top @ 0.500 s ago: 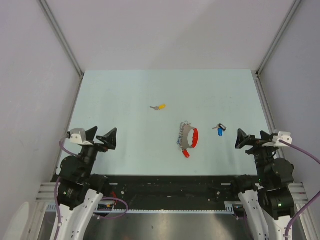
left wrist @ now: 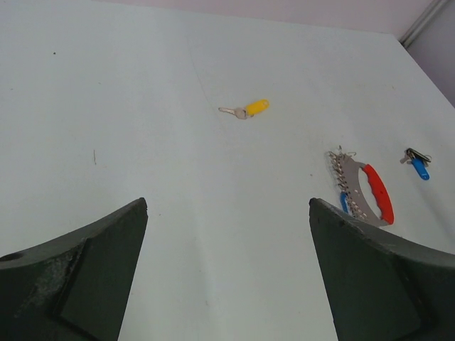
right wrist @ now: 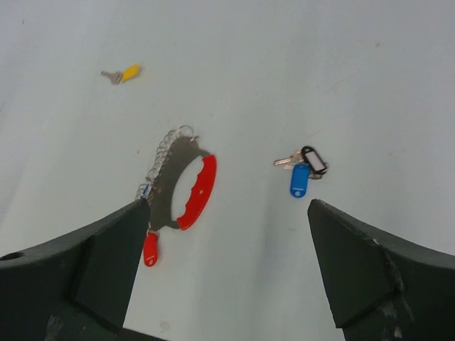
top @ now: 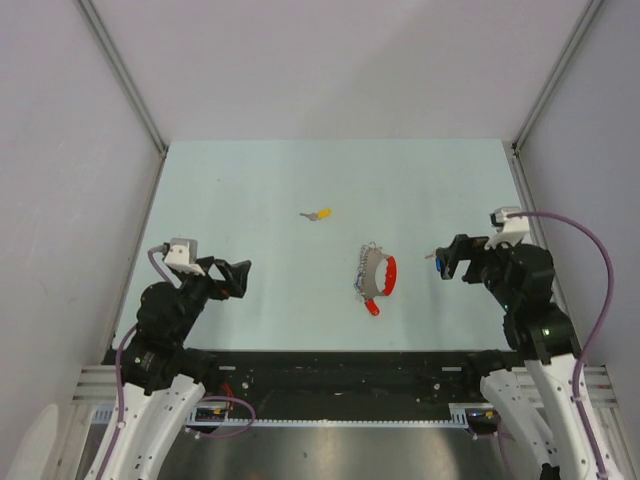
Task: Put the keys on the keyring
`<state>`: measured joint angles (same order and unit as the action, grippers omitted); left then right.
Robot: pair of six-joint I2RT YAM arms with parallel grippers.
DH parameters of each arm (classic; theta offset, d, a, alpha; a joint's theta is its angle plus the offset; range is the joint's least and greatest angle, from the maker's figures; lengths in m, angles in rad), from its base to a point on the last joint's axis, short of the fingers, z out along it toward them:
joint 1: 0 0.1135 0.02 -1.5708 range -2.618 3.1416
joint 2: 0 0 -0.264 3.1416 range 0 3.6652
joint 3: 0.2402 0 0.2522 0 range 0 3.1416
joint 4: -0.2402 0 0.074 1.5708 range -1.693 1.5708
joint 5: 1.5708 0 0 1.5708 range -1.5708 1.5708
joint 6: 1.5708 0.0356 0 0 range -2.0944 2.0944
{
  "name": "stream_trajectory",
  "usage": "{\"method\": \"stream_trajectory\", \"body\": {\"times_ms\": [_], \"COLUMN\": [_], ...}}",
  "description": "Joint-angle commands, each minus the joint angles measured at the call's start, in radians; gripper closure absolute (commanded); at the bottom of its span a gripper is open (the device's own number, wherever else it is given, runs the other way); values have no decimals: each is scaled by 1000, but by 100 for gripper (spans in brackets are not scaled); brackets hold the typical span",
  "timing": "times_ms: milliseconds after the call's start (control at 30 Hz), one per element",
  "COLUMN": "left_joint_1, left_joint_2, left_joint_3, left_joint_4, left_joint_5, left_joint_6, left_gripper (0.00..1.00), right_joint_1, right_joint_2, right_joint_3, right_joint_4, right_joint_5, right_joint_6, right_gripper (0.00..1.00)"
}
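The keyring (top: 372, 272) lies mid-table: a grey metal crescent with a red grip (right wrist: 197, 190) and a row of small silver rings (right wrist: 162, 153) along its edge. A red-capped key (right wrist: 150, 249) lies at its near end. The blue-capped key (right wrist: 298, 179) lies to its right beside a black tag (right wrist: 313, 159). The yellow-capped key (top: 320, 214) lies alone, farther back. My right gripper (right wrist: 227, 204) hangs open above the table just short of the blue key, holding nothing. My left gripper (left wrist: 227, 206) is open over bare table, far left of the keyring (left wrist: 362, 192).
The pale table is bounded by grey walls left, right and behind, with aluminium posts (top: 540, 100) at the back corners. The right arm's purple cable (top: 590, 250) loops above its wrist. The arm bases and a black rail (top: 330, 375) sit at the near edge.
The right arm has reached out from its rest pose. The right gripper has moved left and away to above the blue key. The left gripper has moved a little right and down.
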<state>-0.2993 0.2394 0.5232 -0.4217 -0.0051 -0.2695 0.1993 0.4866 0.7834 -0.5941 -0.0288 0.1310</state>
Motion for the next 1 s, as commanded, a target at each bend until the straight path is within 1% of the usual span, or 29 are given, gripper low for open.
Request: {"method": "stream_trajectory", "body": {"times_ms": [0,33,100,133,200,233,267,333,367,433,467,600,700,767,967], "left_joint_1": [-4,-4,-7,-11,-23,-29,-35,-52,-57,-70,-76,-96,-98,-98,-100], "left_joint_2": [-15,-31,-44,-55,-61,-64,-69,-80,-84,-91,-97,-101,-104,-104,-100], "left_joint_3": [37,32,11,2,-5,0,4,12,9,5,3,4,5,4,5], "left_joint_4": [-9,-3,11,18,21,18,11,6,6,6,8,0,0,-5,-5], "left_joint_5": [51,68,88,96,93,80,58,40,37,37,40,25,22,22,22], "left_joint_6": [-36,-43,-62,-62,-57,-51,-47,-39,-39,-39,-39,-36,-36,-33,-33], "left_gripper": [0,0,0,0,0,0,0,0,0,0,0,0,0,0,0], "right_joint_1": [8,18,44,95,164,210,282,342,388,423,446,540,589,614,678], "right_joint_2": [168,257,347,421,490,551,579,641,705,774,843,982,1061,1083,1121], "right_joint_3": [40,42,42,42,42,42,43,43,43,51,59,108,149,165,169], "right_joint_4": [23,20,23,34,62,104,128,206,230,299,316,367,364,349,343], "right_joint_5": [-158,-163,-158,-149,-90,-60,-36,-10,-10,-5,0,29,99,148,152], "right_joint_6": [67,81,108,116,130,145,156,171,174,190,191,199,202,208,223], "right_gripper": [0,0,0,0,0,0,0,0,0,0,0,0,1,2,8]}}
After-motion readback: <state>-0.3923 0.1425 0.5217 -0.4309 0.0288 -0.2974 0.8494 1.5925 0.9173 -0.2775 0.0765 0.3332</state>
